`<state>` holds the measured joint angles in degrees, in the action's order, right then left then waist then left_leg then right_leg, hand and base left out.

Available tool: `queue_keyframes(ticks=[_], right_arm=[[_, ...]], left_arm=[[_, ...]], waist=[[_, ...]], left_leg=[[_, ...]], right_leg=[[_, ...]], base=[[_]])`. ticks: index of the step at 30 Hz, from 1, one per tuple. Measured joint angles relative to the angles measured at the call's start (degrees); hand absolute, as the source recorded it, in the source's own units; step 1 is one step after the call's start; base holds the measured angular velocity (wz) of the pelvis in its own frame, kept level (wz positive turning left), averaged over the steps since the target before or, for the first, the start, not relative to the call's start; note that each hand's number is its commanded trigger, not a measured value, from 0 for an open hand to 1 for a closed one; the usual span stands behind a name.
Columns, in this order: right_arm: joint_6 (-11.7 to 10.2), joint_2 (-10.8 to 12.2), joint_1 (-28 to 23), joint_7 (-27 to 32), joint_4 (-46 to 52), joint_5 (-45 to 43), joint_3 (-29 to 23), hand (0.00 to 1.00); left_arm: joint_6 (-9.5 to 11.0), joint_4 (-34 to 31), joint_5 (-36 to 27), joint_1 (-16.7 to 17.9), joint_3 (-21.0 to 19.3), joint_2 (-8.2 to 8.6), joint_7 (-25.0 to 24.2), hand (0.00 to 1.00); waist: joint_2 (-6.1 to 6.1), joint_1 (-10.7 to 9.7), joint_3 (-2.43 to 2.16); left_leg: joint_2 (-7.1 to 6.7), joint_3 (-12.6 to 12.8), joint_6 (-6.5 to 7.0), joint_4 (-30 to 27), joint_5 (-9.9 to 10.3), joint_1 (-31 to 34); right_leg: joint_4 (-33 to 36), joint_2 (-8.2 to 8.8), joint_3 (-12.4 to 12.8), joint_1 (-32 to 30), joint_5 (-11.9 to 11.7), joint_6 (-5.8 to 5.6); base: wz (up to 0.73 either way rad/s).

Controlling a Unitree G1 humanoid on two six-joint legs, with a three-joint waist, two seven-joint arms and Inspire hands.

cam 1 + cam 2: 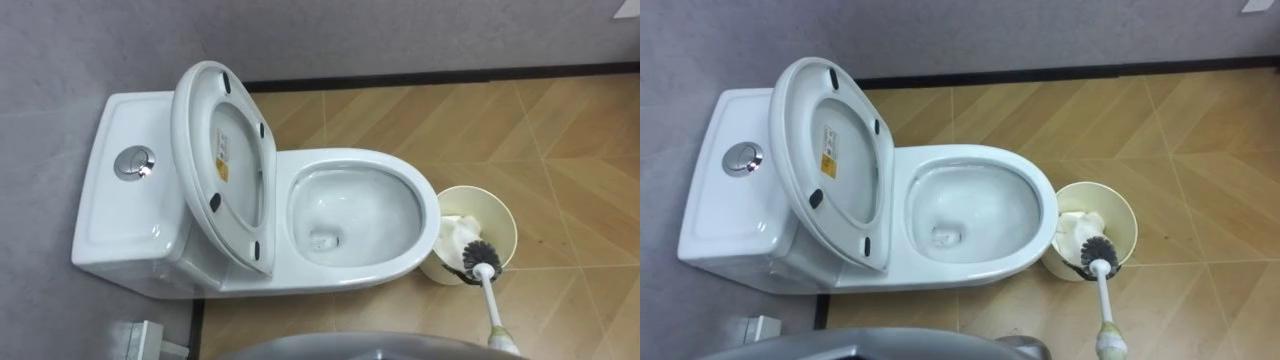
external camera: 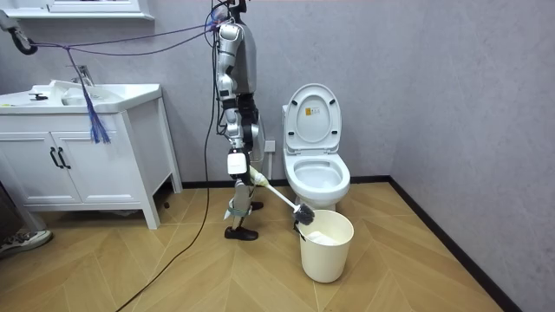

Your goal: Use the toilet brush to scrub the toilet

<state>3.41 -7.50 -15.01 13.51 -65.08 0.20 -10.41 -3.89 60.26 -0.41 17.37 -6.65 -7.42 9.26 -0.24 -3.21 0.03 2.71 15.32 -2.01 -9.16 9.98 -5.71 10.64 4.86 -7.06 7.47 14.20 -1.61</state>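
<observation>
In the left eye view the toilet (image 1: 352, 276) lies across the middle of the frame. Its seat and lid (image 1: 225, 160) are raised toward the tank, and the bowl is open with water at the bottom. The toilet brush (image 1: 480, 257) is not in the bowl. Its dark bristle head rests at the near rim of the bin (image 1: 502, 212), right of centre, and its white handle runs off at the lower right. Crumpled white paper (image 1: 456, 233) lies inside the bin. No scrubbing is under way here, and the bowl looks like the part of the job that is left.

In the room view the robot stands at the frame's centre, side-on to the toilet. Its right hand (image 2: 244, 175) is clenched round the brush's handle, which slopes down toward the bin in front of the bowl. A white bench (image 2: 130, 92) with a basin fills the left of the frame, and a blue cloth (image 2: 97, 123) hangs at its edge, well apart from the work.

The right eye view shows the bin just beside the bowl's front rim. To reach the bowl the brush head would probably need lifting over both rims, and the tilted seat narrows the tank side.
</observation>
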Motion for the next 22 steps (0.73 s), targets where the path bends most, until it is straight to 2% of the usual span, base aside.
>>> queue_keyframes(ticks=[8,13,19,22], right_arm=[[0.46,0.00,0.10,0.00,-0.02,0.04,0.02,0.00],[0.50,0.09,0.82,-0.79,-0.54,2.95,0.03,0.00],[0.59,0.12,1.40,-3.69,-1.86,4.60,0.77,0.00],[1.30,0.12,1.65,-4.74,-2.28,4.67,1.35,0.00]], left_arm=[[-1.32,0.48,0.07,0.06,0.00,0.00,-0.01,0.00],[-2.04,0.77,0.33,-0.04,-0.01,0.00,-0.02,0.00],[-2.59,1.64,5.13,-0.10,0.03,0.00,-0.14,0.00],[-2.96,1.64,5.96,-0.14,0.03,0.00,-0.24,0.00]], waist=[[-0.02,0.14,0.01],[-0.09,0.25,0.03],[-0.27,0.35,0.14],[-0.33,0.38,0.15]], left_leg=[[-0.03,-0.03,0.00,-0.02,0.00,0.02],[-0.03,-0.11,0.00,-0.05,0.00,0.02],[-0.03,-0.15,0.00,-0.25,0.00,-0.06],[-0.02,-0.17,0.00,-0.29,0.00,-0.07]], right_leg=[[-0.05,0.01,0.07,0.02,0.00,-0.01],[-0.07,0.01,0.05,0.06,0.00,-0.01],[-0.13,0.02,-0.02,0.31,0.01,-0.01],[-0.13,0.02,-0.01,0.31,0.01,-0.01]], base=[[0.00],[0.00],[0.00],[0.00]])
